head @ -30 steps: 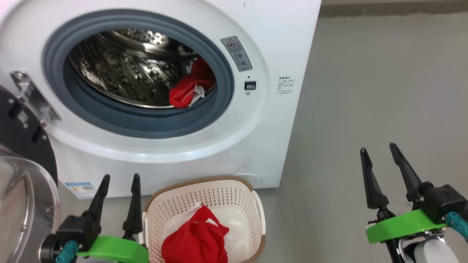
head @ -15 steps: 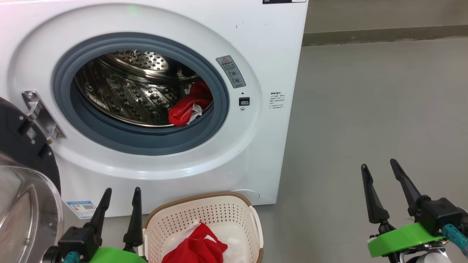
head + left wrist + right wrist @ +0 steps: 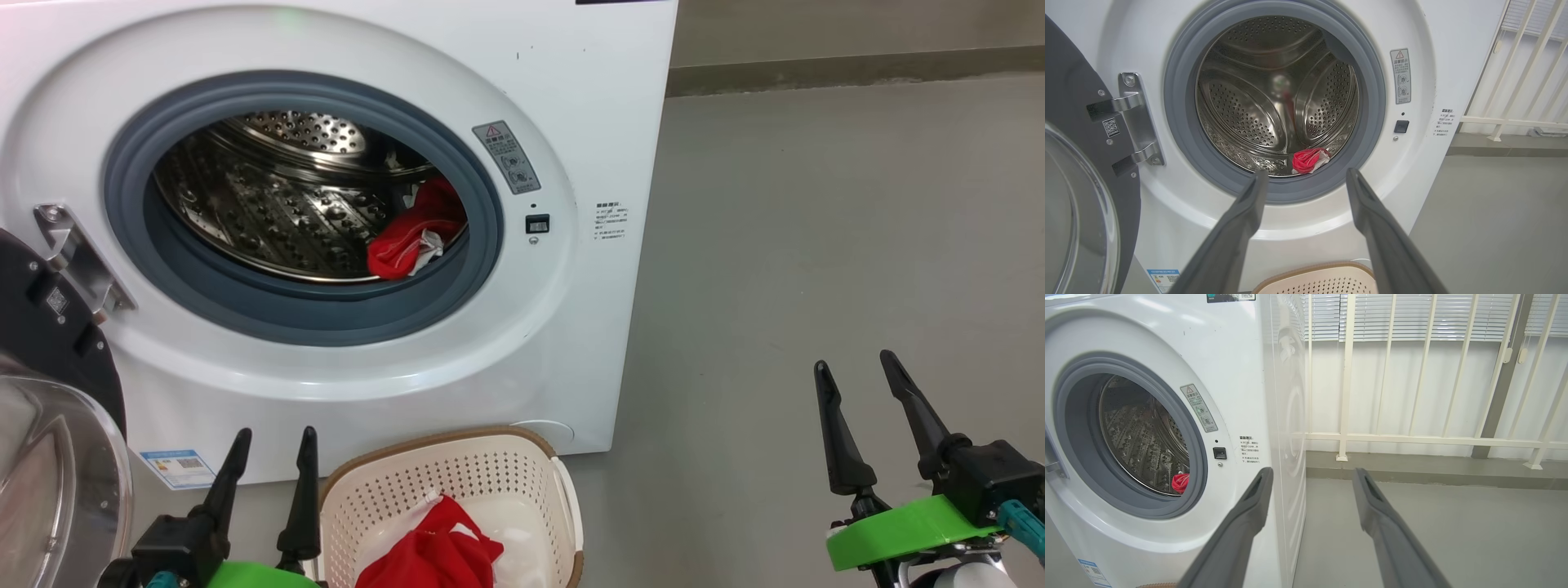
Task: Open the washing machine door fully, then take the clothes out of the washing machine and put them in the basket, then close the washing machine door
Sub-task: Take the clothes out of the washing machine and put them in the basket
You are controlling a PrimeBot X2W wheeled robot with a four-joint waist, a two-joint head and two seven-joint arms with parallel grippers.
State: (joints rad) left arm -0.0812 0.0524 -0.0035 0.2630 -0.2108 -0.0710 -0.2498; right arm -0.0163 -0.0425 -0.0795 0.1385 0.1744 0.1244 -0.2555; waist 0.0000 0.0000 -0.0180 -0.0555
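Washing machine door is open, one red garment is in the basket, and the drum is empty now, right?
No, the drum is not empty: a red garment lies near its front, clear in the head view. The door is open and another red garment is in the basket.

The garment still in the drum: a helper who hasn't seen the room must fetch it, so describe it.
Find the white washing machine, its round door standing open at the left. Past the grey gasket, low on the right of the steel drum, lies the garment. It is red with a white cloth part; the other red garment sits in the basket on the floor.
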